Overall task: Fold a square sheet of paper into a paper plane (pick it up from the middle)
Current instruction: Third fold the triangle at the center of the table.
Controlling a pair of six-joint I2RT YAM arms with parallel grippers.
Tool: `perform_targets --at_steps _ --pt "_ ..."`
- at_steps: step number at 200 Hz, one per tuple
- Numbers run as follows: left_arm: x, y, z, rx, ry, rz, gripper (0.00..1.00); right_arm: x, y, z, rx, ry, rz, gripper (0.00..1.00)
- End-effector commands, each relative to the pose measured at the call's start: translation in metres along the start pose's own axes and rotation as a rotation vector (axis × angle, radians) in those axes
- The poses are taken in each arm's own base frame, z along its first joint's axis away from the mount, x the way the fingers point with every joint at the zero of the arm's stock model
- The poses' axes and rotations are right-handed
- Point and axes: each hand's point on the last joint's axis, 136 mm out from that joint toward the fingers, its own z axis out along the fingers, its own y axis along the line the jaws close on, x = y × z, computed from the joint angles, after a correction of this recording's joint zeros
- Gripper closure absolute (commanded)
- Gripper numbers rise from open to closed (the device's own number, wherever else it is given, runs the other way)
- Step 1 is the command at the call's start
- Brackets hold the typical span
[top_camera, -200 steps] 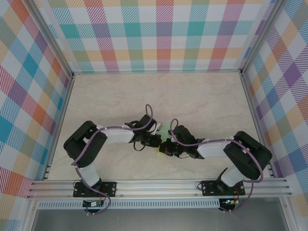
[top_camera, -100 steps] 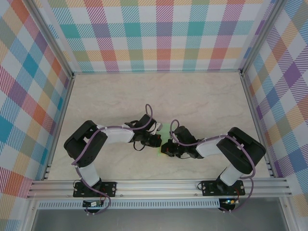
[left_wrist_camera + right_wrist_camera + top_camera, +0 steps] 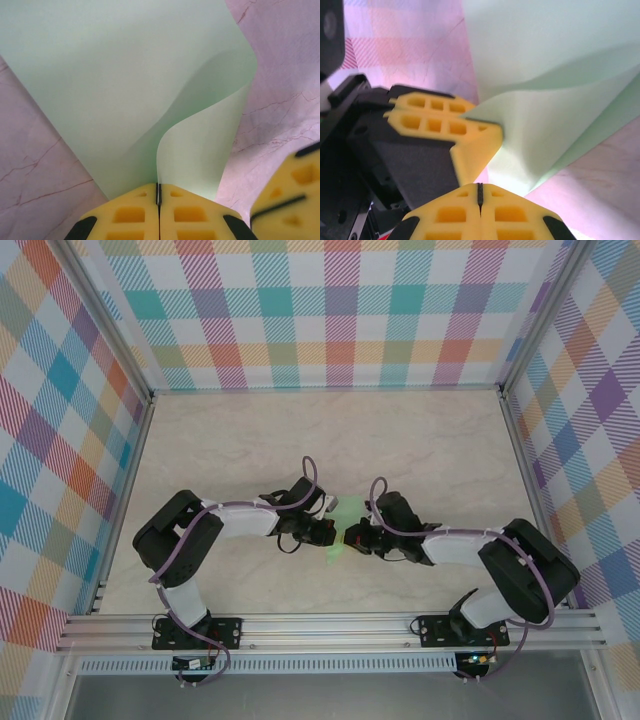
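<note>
While the table [image 3: 250, 440] lies unchanged, the right arm [image 3: 520, 575] has swung its elbow outward, the right gripper [image 3: 480, 192] pressed shut at the edge of the curled square sheet of paper [image 3: 125, 90], which the left gripper [image 3: 159, 197] stays clamped on between them.

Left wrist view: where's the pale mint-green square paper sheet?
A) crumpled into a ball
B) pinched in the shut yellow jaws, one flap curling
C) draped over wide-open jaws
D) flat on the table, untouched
B: the pale mint-green square paper sheet runs down into the closed seam of the left gripper, and its right flap curls over in a loose bend.
</note>
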Motion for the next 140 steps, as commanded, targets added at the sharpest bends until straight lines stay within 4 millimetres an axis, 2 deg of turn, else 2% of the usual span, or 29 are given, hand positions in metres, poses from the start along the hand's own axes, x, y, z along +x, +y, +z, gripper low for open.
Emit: perform_targets --at_steps 1,60,140 --pt "0.023 0.021 0.011 -0.065 0.085 -0.018 0.95 -0.005 0.008 0.001 -0.023 0.024 -0.034 1.00" --pt "0.025 0.022 0.011 -0.068 0.090 -0.015 0.95 -0.010 0.015 0.012 -0.051 0.071 -0.037 1.00" --pt "0.026 0.022 0.012 -0.068 0.101 -0.011 0.95 -0.002 -0.035 0.026 0.057 0.068 0.024 1.00"
